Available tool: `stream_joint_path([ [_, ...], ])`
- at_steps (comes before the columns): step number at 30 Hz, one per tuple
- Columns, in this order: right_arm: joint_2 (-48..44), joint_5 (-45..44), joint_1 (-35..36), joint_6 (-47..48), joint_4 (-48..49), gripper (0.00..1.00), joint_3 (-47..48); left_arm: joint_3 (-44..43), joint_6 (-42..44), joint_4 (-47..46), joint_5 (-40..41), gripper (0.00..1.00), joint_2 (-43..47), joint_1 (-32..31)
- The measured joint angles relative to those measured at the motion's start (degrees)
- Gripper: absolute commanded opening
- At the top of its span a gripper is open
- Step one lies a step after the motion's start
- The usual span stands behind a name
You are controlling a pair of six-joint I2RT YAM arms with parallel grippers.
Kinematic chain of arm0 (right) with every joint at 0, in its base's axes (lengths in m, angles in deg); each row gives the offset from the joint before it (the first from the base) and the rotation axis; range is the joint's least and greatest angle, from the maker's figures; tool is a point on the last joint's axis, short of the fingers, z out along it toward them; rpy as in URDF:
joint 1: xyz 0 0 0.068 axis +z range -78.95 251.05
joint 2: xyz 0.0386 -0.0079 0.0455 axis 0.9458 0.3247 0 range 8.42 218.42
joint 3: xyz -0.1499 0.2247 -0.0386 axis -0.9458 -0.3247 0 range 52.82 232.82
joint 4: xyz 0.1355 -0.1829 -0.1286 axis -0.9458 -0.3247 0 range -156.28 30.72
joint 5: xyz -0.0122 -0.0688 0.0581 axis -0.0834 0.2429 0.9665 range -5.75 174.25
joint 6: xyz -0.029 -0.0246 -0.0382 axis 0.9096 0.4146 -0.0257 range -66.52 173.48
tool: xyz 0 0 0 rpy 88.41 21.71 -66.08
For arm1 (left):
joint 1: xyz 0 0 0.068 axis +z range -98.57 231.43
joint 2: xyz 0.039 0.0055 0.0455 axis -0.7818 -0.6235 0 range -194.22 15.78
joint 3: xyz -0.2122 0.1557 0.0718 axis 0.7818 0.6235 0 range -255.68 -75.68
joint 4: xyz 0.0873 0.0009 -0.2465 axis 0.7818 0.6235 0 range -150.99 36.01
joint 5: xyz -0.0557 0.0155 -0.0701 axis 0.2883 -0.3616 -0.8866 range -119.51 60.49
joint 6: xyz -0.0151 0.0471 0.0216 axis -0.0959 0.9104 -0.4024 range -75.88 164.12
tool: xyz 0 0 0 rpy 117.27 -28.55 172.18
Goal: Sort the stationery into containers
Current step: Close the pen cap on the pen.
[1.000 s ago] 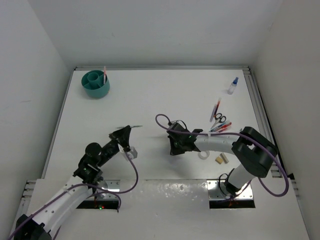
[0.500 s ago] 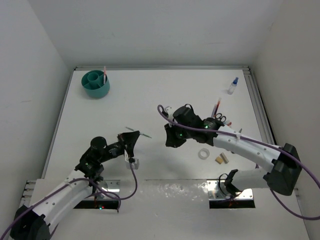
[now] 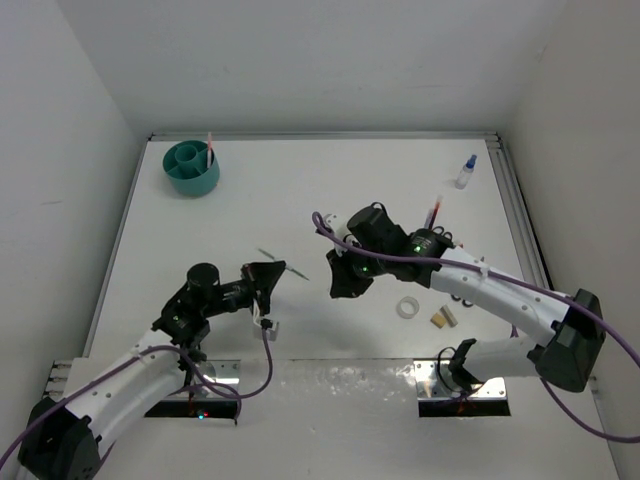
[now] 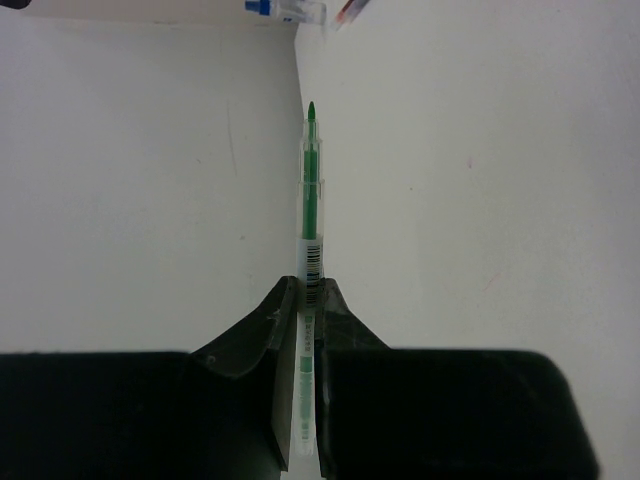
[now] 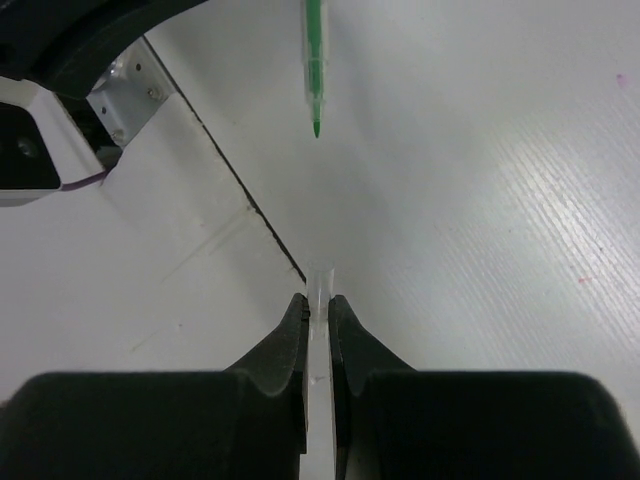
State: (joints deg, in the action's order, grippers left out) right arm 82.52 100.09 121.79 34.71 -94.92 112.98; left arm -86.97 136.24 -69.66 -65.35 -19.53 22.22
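A: Item one: fingers (image 4: 262, 335) of the left gripper (image 4: 308, 292)?
B: Closed tight on the green pen (image 4: 311, 190), clamped just behind its barcode label. It is well apart from the teal pot (image 3: 192, 170) in the far-left corner. The left arm (image 3: 140, 375) lies low, reaching from its base toward the middle of the table (image 3: 300, 190).
A: Change from a second ago?
B: The pen was near level across the top view. Now it slants, right end nearer the bases. The gripper has shifted slightly right.
A: Pen's axis?
B: Far-left to near-right. The bare green tip points at the right gripper (image 5: 319, 300), with a gap between them.
A: Item two: right fingers (image 5: 285, 345)?
B: Pressed together on a thin clear piece (image 5: 320, 285), too slim to identify. The right arm (image 3: 500, 290), folded a second ago, now stretches leftward, elbow out near the right edge.
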Motion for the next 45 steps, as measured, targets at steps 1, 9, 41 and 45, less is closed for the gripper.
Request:
stream_joint_path([
  [1, 0.0, 0.1, 0.0, 0.1, 0.0, 0.0, 0.2, -0.1, 0.3, 0.0, 0.0, 0.0, -0.2, 0.0],
  [9, 2.6, 1.0, 0.0, 0.1, 1.2, 0.0, 1.4, -0.2, 2.5, -0.3, -0.8, 0.0, -2.7, -0.1],
  [41, 10.3, 2.4, 0.0, 0.6, 3.7, 0.0, 4.9, -0.5, 2.7, -3.1, -2.2, 0.0, -4.8, -0.4],
  [45, 10.3, 2.4, 0.0, 0.7, 3.7, 0.0, 4.9, -0.5, 2.5, -3.1, -2.3, 0.0, -4.4, -0.4],
])
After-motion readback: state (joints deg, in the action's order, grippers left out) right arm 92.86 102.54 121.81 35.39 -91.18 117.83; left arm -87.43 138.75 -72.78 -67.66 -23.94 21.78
